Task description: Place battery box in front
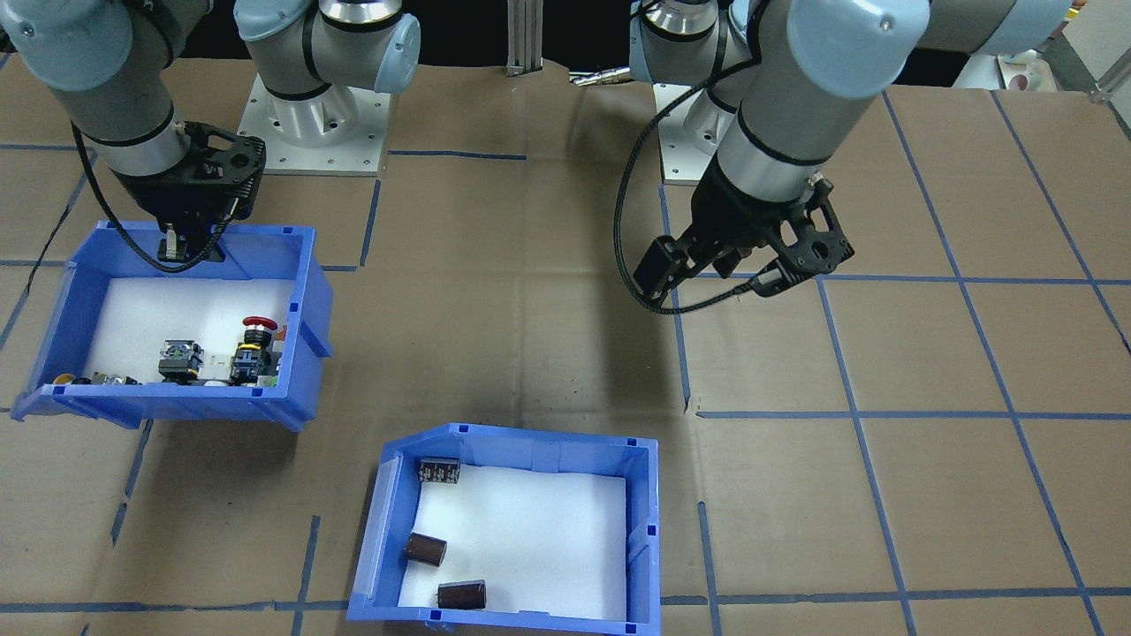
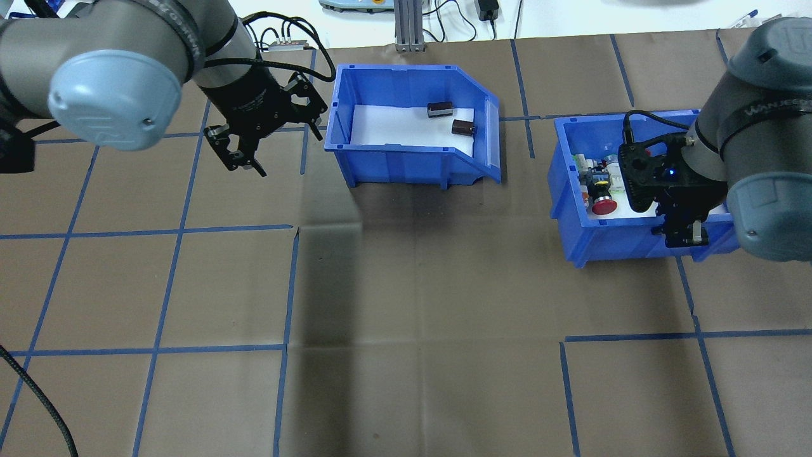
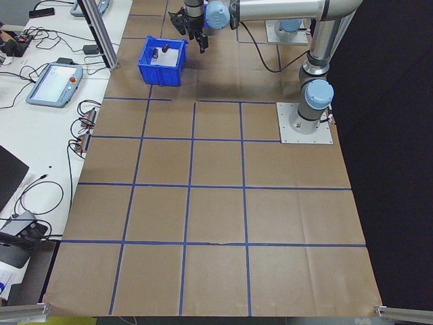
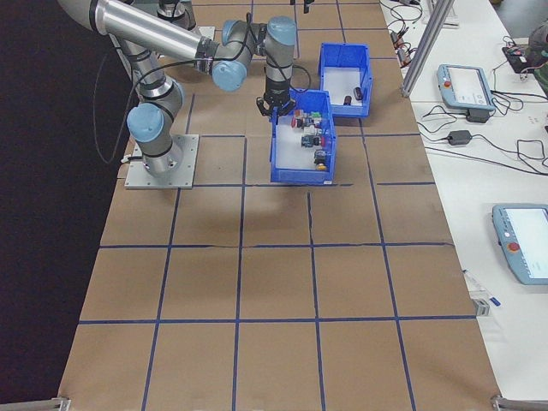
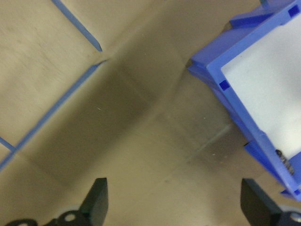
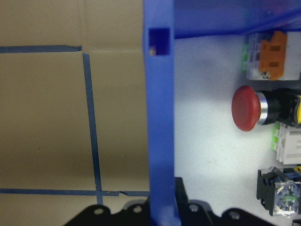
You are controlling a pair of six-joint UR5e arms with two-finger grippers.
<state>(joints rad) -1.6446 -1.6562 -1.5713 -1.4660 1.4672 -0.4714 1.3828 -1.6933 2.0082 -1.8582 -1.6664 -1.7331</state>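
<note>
Battery box (image 2: 412, 130) sits on the brown worktop (image 2: 406, 304) at its far edge from the robot, two dark cylinders (image 1: 425, 548) and a ridged block (image 1: 439, 470) on its white floor. Only the front-facing and left wrist views show that block; in the overhead it hides behind the near wall. Left end effector (image 2: 244, 158) hangs beside the box, released, fingers spread and holding nothing; its wrist view catches just a blue corner of the box, that block and the two finger tips (image 5: 96, 200) wide apart over bare paper. Right end effector (image 2: 685, 236) is over at the other blue bin (image 2: 634, 244), clenched on that bin's near wall. The right wrist view shows that wall running straight between the fingers, with a red push-button (image 6: 247, 108) on the floor inside.
</note>
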